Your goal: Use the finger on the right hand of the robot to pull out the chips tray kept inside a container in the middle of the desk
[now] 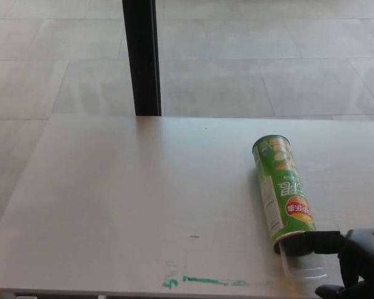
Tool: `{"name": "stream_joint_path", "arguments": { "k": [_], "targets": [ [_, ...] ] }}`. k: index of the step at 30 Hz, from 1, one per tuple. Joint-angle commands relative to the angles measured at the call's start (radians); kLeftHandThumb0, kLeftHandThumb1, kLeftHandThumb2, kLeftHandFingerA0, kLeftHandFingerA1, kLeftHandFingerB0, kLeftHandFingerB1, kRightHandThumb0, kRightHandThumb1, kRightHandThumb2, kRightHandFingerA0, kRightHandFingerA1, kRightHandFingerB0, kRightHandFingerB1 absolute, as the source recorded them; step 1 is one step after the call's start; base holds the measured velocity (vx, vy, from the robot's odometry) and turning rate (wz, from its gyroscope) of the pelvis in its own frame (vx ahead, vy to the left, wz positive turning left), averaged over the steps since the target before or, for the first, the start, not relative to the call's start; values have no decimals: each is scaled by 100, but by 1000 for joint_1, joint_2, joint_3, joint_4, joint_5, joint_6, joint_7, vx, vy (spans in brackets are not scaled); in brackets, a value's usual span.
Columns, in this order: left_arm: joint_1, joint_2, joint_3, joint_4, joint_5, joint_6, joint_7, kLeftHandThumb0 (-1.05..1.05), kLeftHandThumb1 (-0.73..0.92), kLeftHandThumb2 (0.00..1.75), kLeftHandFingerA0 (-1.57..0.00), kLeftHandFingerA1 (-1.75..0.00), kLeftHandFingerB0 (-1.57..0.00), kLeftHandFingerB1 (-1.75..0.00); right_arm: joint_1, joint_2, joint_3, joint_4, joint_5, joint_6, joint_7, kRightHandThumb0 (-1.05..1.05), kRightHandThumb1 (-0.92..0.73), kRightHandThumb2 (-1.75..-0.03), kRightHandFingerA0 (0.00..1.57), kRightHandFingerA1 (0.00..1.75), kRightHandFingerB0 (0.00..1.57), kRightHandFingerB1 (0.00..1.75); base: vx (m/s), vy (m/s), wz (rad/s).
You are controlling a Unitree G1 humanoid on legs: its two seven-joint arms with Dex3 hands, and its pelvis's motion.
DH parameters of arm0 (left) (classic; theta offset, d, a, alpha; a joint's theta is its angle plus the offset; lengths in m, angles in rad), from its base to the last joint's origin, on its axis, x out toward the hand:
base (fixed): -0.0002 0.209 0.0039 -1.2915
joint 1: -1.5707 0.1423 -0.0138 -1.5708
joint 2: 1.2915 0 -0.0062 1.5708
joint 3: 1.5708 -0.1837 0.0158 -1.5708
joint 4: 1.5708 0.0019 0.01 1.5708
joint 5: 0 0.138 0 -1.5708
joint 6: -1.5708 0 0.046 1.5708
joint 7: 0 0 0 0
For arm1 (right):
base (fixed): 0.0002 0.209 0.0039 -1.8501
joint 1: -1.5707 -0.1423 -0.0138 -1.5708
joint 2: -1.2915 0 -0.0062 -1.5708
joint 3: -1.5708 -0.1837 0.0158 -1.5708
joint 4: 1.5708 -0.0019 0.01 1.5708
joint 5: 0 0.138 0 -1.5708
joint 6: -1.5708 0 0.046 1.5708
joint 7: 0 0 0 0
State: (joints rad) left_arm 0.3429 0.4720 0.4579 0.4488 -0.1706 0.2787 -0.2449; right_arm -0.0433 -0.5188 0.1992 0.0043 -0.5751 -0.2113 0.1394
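At five o'clock on the counter (112,199), right hand (360,255) pokes one finger into the can (280,190); clear tray (304,266) barely out, holding nothing.

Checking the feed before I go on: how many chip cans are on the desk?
1. A green chips can lies on its side at the desk's right, its clear tray sticking out by the right hand. Nothing else could hide another.
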Motion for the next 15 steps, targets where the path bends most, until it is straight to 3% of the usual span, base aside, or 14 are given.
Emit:
{"name": "stream_joint_path", "arguments": {
  "k": [1,15],
  "targets": [
    [-3,22,-2,16,7,3,-5,-24,70,60,-56,-66,-49,-55,20,-42,14,28,-70,-11,-26,-36,-57,-60,85,142,51,40,0,0,0],
    [0,18,-4,14,5,2,-1,-23,70,60,-57,-66,-51,-56,-7,-59,58,98,-132,-6,-49,-38,-58,-60,84,144,49,40,0,0,0]
  ]
}}
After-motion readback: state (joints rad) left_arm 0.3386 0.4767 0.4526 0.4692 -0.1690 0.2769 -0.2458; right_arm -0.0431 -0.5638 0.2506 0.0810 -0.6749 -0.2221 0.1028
